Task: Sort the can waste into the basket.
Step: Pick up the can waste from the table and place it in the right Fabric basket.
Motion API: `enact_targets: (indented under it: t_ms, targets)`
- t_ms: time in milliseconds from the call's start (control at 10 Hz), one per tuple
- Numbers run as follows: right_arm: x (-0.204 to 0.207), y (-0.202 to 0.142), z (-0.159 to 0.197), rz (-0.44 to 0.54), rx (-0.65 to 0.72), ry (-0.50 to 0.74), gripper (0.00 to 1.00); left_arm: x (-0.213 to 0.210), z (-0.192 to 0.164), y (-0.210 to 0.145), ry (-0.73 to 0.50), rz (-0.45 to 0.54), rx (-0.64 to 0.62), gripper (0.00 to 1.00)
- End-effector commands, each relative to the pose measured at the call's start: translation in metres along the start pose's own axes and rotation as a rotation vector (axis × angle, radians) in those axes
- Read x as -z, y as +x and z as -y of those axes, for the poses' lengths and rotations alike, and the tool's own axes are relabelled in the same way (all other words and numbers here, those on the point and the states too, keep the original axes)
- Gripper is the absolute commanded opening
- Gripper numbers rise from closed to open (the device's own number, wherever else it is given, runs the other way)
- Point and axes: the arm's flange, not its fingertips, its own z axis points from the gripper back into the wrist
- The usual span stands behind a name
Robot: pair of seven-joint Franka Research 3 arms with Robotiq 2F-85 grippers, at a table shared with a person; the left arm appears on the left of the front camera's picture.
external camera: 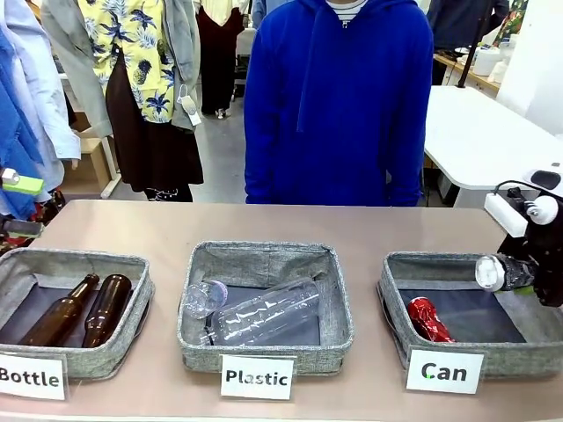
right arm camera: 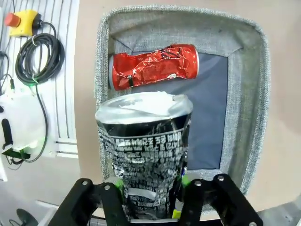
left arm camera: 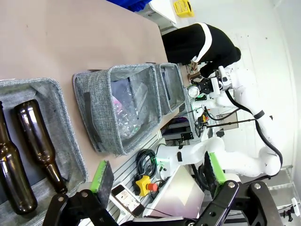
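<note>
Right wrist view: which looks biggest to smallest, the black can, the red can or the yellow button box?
1. Black can, though it looks large partly because the fingers hold it right at the camera.
2. Red can, lying in the basket.
3. Yellow button box.

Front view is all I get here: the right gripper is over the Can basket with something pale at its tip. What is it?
Observer: A crushed black can with pale print, clamped between the right gripper's green pads.
Operator: Is it above the basket?
Observer: Yes, the Can basket lies directly beneath, with the red can on its dark floor.
Operator: And the left gripper?
Observer: The left gripper is open and holds nothing, near the brown bottles.
</note>
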Motion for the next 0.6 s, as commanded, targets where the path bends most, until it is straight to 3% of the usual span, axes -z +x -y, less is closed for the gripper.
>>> enact_targets:
  t_ms: [0, 100, 500]
  targets:
    - [-0.0029, 0.0044, 0.0133, -0.041, 0.003, 0.012, 0.61, 0.0007, 0.0026, -0.0018, -0.01, 0.002, -0.003, 1.0]
    - [-0.0019, 0.0035, 0.015, -0.053, 0.021, 0.009, 1.0, 0.0007, 0.0026, -0.0018, -0.01, 0.002, -0.003, 1.0]
    - [0.0022, 0.0059, 0.0204, -0.038, 0.034, 0.028, 1.0, 0.0007, 0.0026, -0.0018, -0.01, 0.002, -0.003, 1.0]
